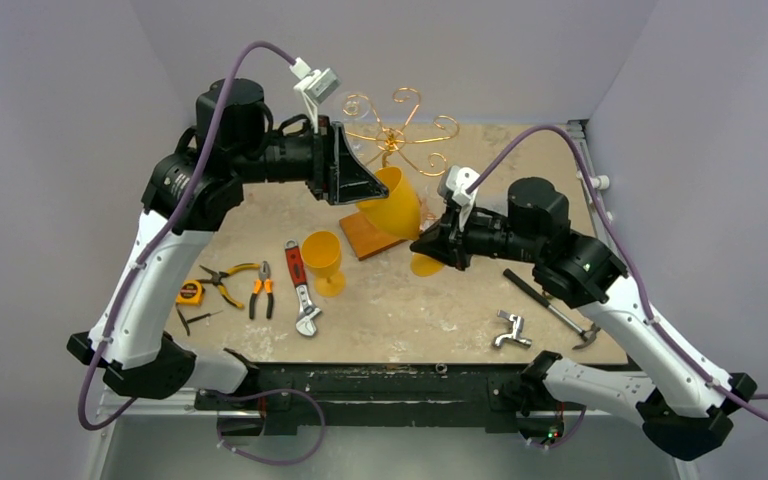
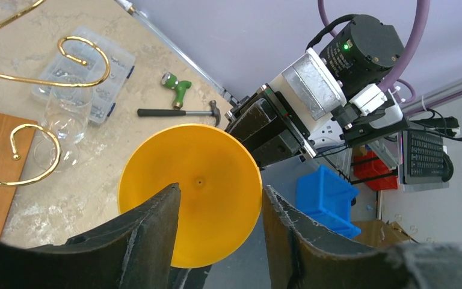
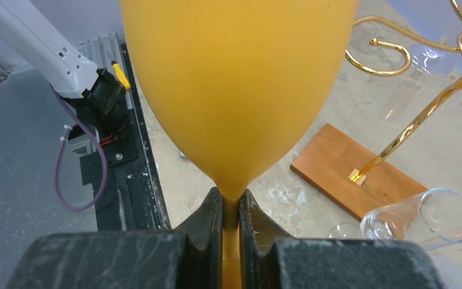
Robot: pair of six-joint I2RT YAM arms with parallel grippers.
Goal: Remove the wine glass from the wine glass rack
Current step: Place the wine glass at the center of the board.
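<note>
Above beige tabletop (image 1: 410, 310), right claw (image 3: 231, 197) clamps the empty yellow wine glass (image 3: 234, 78) by its stem; left claw (image 2: 221, 189) gapes.

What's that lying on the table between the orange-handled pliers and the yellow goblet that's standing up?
A red-handled adjustable wrench lies between the orange-handled pliers and the standing yellow goblet, seen in the top view.
</note>
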